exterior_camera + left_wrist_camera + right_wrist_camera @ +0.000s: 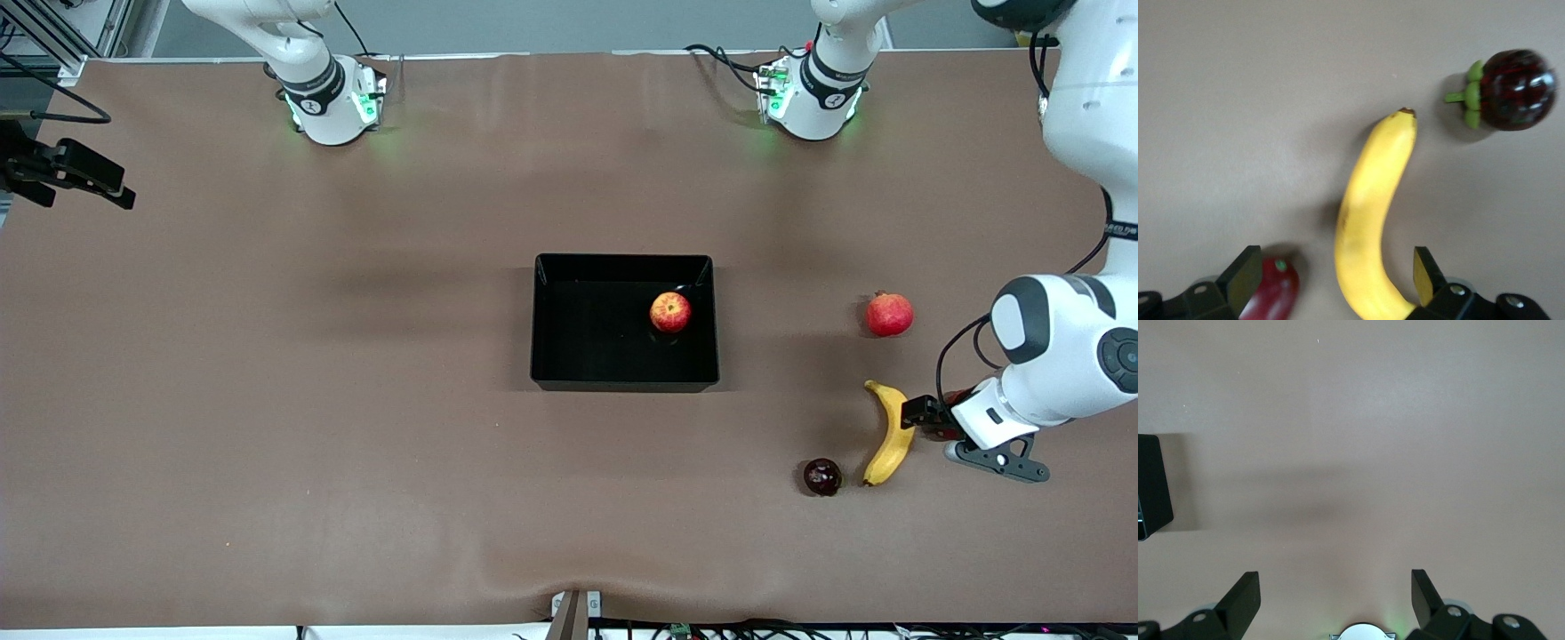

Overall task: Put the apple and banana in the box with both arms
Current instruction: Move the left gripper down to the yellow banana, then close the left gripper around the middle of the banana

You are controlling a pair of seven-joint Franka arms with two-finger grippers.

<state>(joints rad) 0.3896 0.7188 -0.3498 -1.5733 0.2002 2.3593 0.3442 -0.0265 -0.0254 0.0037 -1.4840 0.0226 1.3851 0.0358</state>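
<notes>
The apple [670, 312] lies inside the black box [587, 347], toward the box's corner nearest the left arm's base. The banana [890, 433] lies on the table toward the left arm's end, nearer the front camera than the box. My left gripper [917, 413] is open at the banana's middle. In the left wrist view the banana [1368, 220] lies between the spread fingers of the left gripper [1335, 260], closer to one finger [1423, 270]. My right gripper [1335, 577] is open and empty over bare table near its own base. It is at the left edge of the front view. A corner of the box [1151, 487] shows in the right wrist view.
A uniform red fruit with a crowned tip [889, 314] sits between the banana and the left arm's base. A small dark purple fruit [822, 476] lies beside the banana's nearer tip and also shows in the left wrist view [1515, 90]. My right gripper [67, 169] juts in at the right arm's end.
</notes>
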